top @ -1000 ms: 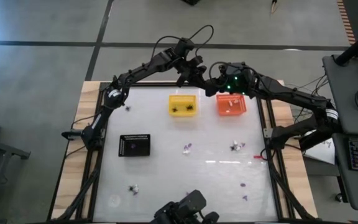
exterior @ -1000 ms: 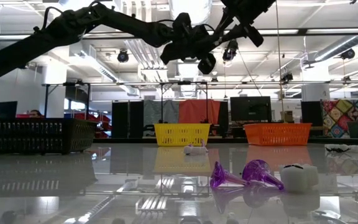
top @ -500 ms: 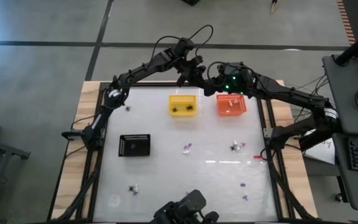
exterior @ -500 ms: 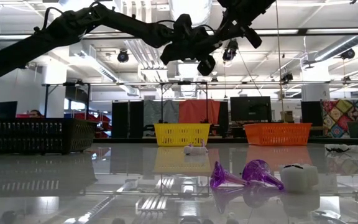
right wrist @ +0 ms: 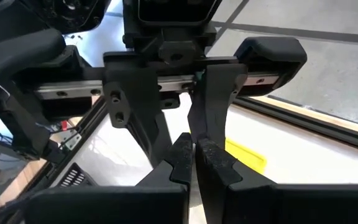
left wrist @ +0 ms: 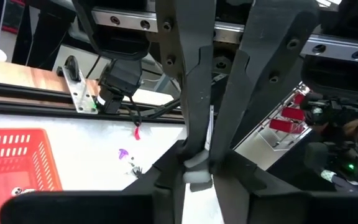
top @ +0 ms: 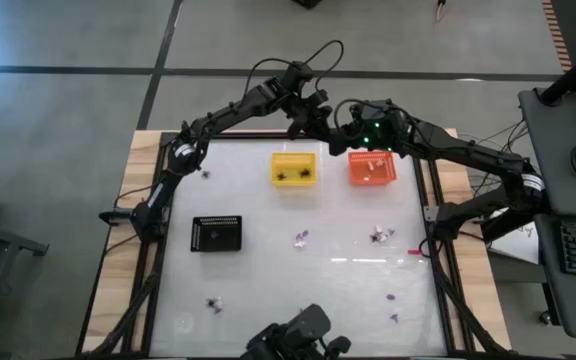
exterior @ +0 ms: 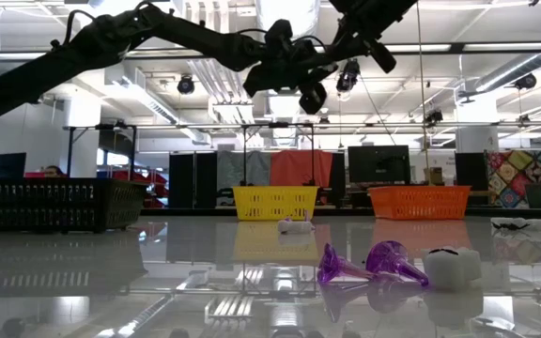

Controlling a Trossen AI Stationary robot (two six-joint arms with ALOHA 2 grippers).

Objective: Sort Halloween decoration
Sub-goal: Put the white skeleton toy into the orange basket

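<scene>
Overhead, both arms meet high over the counter's [top: 268,290] far edge, left gripper [top: 320,118] near the yellow basket [top: 295,168] and right gripper [top: 346,135] beside it too; seven loose trinkets [top: 301,238] lie scattered, awaiting sorting. Level view: two purple cones [exterior: 372,266], three white pieces [exterior: 451,267]. Wrist views: left fingers [left wrist: 194,87] pinch a small pale piece [left wrist: 197,177], probably for a basket; right fingers [right wrist: 182,155] closed on it too.

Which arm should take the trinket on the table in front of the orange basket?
Right. The right gripper hangs by the yellow basket, jaws shut on a white piece. The left gripper seems to hold the same piece.
</scene>
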